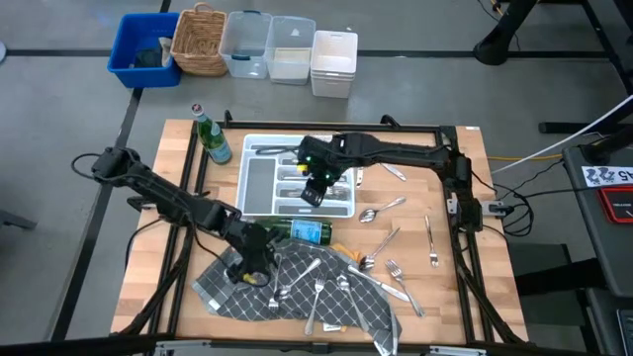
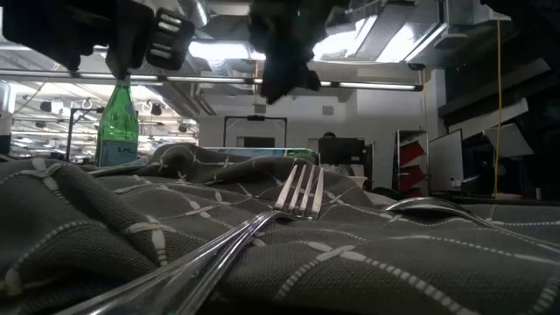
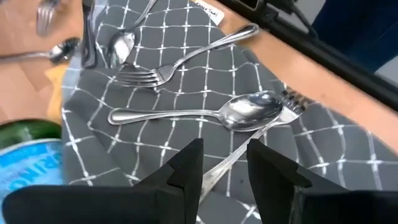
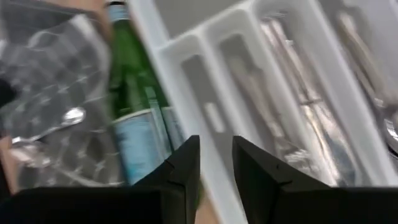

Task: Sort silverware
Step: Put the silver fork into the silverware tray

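Note:
Several forks and spoons of the silverware lie on a grey checked cloth (image 1: pixel 326 297) at the table's near side. More lie on the bare wood to the right (image 1: pixel 381 247). The white compartmented tray (image 1: pixel 245 183) holds several pieces. My left gripper (image 1: pixel 255 262) hangs open over the cloth's left part. In its wrist view (image 3: pixel 224 165) the fingers stand above a fork's handle (image 3: pixel 214 171), just short of a spoon (image 3: pixel 249 111), and touch nothing. My right gripper (image 1: pixel 316 190) is open and empty above the tray's near edge (image 4: pixel 216 158).
A green bottle (image 1: pixel 302 231) lies on its side between the tray and the cloth, right beside my left gripper. Another green bottle (image 1: pixel 211 138) stands at the tray's far left corner. Bins and a basket (image 1: pixel 237 44) sit beyond the far edge. Black frame rails (image 1: pixel 465 247) border the table.

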Controlling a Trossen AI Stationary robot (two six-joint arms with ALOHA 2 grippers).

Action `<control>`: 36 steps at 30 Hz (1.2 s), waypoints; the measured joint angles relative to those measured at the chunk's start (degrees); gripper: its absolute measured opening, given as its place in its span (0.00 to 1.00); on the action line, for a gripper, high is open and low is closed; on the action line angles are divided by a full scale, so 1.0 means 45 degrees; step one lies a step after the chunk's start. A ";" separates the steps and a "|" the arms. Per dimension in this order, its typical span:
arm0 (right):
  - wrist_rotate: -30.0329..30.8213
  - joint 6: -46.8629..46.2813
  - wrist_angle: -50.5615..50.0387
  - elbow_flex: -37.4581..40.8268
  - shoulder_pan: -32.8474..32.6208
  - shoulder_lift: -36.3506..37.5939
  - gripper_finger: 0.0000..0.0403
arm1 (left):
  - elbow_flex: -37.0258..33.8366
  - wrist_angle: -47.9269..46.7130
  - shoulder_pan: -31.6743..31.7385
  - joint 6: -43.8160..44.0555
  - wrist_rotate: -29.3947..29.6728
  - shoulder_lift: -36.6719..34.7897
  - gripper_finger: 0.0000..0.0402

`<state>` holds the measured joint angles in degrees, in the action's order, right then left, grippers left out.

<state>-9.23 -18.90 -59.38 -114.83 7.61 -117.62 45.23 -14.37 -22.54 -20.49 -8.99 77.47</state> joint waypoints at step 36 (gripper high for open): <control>0.1599 -0.4115 -0.0529 -0.0815 -0.6944 0.0005 0.24 | 0.0007 0.1236 -0.0937 -0.2479 0.0563 0.3515 0.28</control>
<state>-2.04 -37.41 -61.76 -118.50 -23.64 -117.60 45.26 -8.80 -26.76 -31.64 -6.46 93.29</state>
